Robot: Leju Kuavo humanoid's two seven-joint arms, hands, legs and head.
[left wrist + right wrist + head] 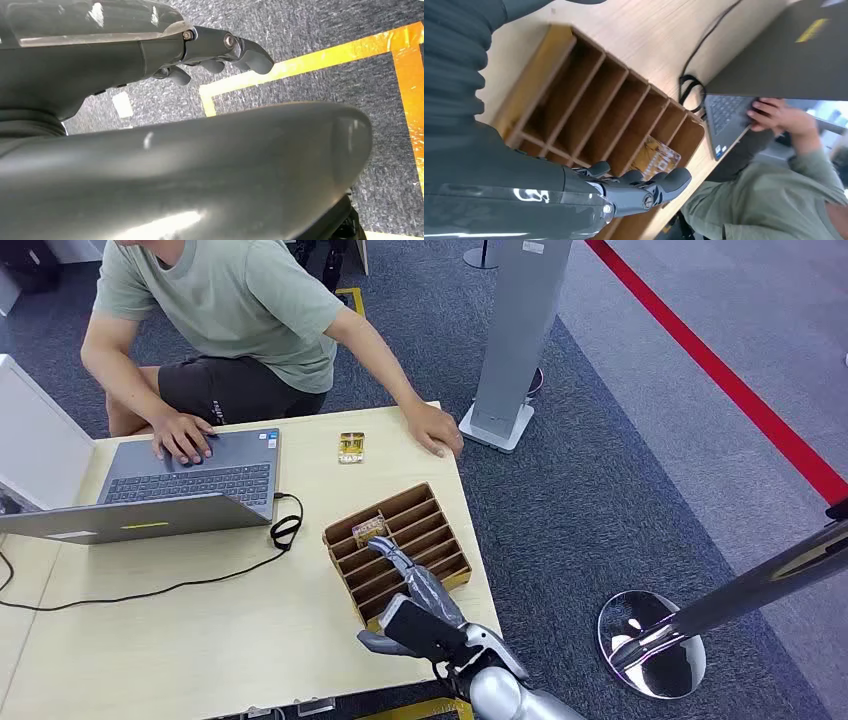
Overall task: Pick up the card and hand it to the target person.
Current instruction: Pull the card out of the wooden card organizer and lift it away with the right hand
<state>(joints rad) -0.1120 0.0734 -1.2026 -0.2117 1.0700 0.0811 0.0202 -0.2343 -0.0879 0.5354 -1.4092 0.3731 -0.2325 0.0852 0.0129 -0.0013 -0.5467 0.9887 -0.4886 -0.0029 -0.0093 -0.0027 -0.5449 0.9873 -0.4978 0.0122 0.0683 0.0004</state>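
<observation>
Wooden rack walls stood close around the card; the right hand, fingers apart and empty, risked pushing the card deeper.

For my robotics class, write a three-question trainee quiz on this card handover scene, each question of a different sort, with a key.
1. True or false: the right hand reaches over the wooden slotted rack.
2. Where does the second card lie? A: on the bare table, B: on the laptop, C: on the floor.
3. Fill in: the person's hand rests on the ___.

Key
1. True; its fingers extend toward the card in the rack.
2. A; the table beyond the rack.
3. Laptop.
</observation>
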